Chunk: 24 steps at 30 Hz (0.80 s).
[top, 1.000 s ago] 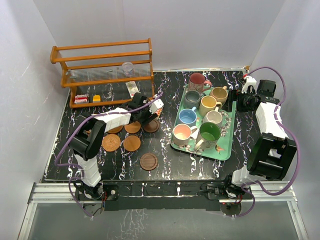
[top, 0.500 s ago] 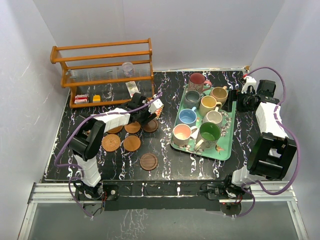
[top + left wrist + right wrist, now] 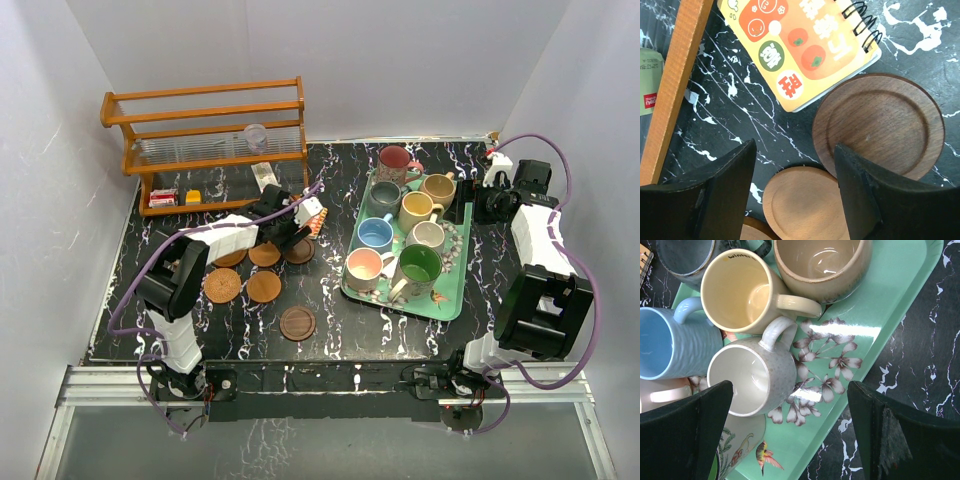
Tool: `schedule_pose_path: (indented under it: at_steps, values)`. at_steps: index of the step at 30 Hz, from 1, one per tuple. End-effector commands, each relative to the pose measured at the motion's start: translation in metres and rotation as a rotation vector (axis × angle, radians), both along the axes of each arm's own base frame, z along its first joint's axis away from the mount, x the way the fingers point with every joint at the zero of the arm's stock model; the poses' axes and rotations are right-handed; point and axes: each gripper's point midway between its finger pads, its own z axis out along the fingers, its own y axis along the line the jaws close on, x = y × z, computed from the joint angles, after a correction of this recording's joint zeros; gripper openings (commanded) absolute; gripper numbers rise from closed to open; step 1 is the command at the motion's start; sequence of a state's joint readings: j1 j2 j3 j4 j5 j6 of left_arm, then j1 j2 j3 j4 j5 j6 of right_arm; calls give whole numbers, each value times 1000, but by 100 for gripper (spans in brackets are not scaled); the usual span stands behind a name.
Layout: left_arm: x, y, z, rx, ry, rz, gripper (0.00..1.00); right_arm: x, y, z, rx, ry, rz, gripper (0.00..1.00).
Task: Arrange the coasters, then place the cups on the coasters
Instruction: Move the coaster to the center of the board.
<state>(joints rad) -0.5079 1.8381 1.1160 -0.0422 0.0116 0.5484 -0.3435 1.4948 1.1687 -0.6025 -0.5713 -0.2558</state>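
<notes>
The left pincer [image 3: 794,150] holds its two black fingers [image 3: 720,195] apart with nothing between them, poised over the black marbled bench [image 3: 920,45]. Under the gap lie a dark coaster [image 3: 879,125] and a paler coaster [image 3: 805,202] just beside each other. The dark one's far rim meets the corner of a spiral-bound orange card [image 3: 805,50]. From above, these two lie left of the bench's middle. Nearer the near edge lie a patterned coaster [image 3: 222,285] and a plain coaster [image 3: 264,287] side by side, and a lone coaster [image 3: 298,323] sits closest to that edge. All lie flat and bare. A wooden rack [image 3: 205,130] fills the far left corner, with a clear plastic cup [image 3: 256,135] on its shelf. The right pincer [image 3: 790,385] stands as wide apart as it goes, gripping nothing, above a mint-green tray [image 3: 890,305] on the right half of the bench. The off-white mug [image 3: 752,372] is directly under its gap, its handle toward the yellow mug [image 3: 740,290]. The tan mug [image 3: 820,265] is beyond and the blue mug [image 3: 670,345] to one side. The overhead view adds the maroon mug [image 3: 395,160] at the tray's far end, the grey mug [image 3: 384,192] just nearer, and the pink mug [image 3: 364,265] and green mug [image 3: 417,265] at its near end. All eight are upright on the tray, well apart from the coasters.
</notes>
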Motion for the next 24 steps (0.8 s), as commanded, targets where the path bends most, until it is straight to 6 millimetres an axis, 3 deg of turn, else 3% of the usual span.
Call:
schedule_pose_path:
  at_steps: [1,6,13,20,24]
  values:
    - [-16,-9,8,-64,89,-23,64,9,-6,10,-18,-41,-3,98]
    - [-26,-28,34,-174,98,-86,66,9,-7,9,-18,-38,-5,98]
    - [-90,-44,63,-270,115,-341,68,10,-7,8,-18,-36,-6,99]
    - [-184,-40,29,-141,316,-561,67,9,-7,7,-18,-32,-6,98]
    - [-216,-39,17,-117,363,-601,67,9,-7,8,-20,-34,-7,98]
